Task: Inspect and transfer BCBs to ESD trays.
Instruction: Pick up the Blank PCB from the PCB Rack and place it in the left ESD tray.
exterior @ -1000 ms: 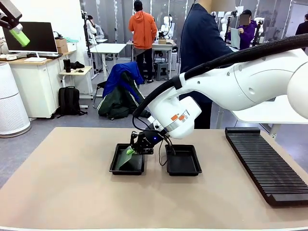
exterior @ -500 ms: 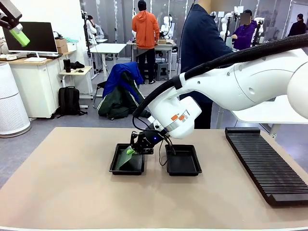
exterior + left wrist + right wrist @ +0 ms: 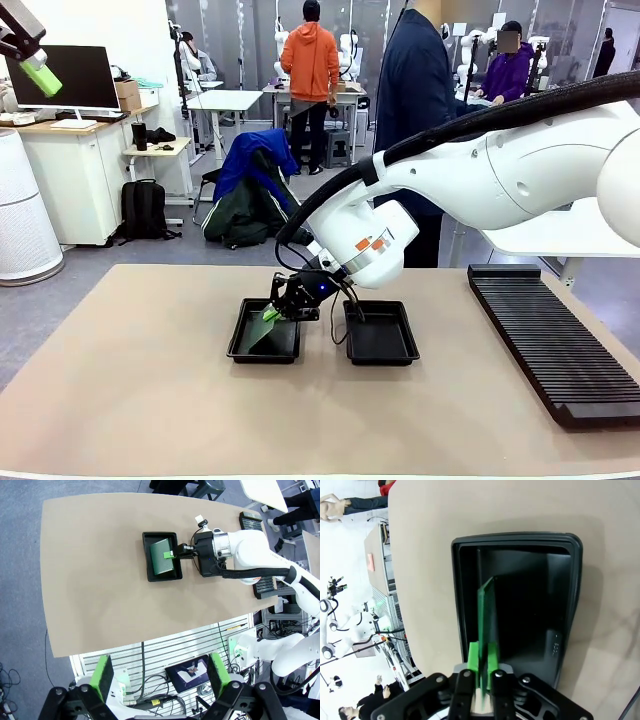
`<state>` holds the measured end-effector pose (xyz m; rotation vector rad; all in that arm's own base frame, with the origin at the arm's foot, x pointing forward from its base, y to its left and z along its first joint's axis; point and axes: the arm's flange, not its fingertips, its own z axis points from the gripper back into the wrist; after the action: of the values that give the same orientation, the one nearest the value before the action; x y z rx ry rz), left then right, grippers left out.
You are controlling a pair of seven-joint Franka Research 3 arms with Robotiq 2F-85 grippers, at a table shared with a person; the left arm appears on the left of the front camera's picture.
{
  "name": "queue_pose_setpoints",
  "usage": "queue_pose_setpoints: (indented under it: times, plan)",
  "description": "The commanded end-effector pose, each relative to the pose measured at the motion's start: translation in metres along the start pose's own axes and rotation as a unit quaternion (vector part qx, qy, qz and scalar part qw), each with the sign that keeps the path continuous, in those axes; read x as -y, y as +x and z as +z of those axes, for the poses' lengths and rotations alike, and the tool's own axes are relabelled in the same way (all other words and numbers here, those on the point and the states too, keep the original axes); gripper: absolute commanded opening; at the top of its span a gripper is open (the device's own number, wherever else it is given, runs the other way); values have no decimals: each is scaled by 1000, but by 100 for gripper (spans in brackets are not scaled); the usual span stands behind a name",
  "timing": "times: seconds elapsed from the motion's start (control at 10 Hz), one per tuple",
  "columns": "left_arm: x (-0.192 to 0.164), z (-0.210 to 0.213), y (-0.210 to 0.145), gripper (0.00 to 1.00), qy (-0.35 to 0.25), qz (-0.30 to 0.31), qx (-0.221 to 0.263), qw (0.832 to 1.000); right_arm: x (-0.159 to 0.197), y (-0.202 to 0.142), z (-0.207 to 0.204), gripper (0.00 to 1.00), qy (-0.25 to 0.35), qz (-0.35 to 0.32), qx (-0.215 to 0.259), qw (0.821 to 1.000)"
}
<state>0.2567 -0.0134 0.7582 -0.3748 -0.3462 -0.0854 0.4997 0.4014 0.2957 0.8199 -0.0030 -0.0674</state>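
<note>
Place step is running. Right gripper [image 3: 483,652] is reaching across and pinching the BCB [image 3: 486,610] by its near edge, with the pads [image 3: 474,655] sitting tight on both faces. The board is standing tilted inside the ESD tray [image 3: 238,348] on my left, and its far edge looks to be down near the tray floor. The second tray [image 3: 381,360] is sitting just beside it. Left gripper [image 3: 161,680] is hanging high over the table [image 3: 75,580], jaws wide, carrying nothing. Next, I'm judging: lowering the wrist to lay the board flat, then letting go and backing out clear of the rim.
</note>
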Motion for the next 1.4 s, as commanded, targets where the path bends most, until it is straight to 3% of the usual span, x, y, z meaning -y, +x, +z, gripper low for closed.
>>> queue_pose_setpoints:
  times: [0.0,0.6,1.1,1.3]
  plan:
    - [-1,-1,0,100,1,2,2,1000,-8,1,2,22,-17,0,-4,1000]
    - [-1,-1,0,100,1,2,2,1000,-36,3,23,55,-87,10,-27,996]
    - [-1,-1,0,100,1,2,2,1000,-66,11,44,95,-168,30,-63,983]
    - [-1,-1,0,100,1,2,2,1000,-73,8,62,100,-193,30,-62,979]
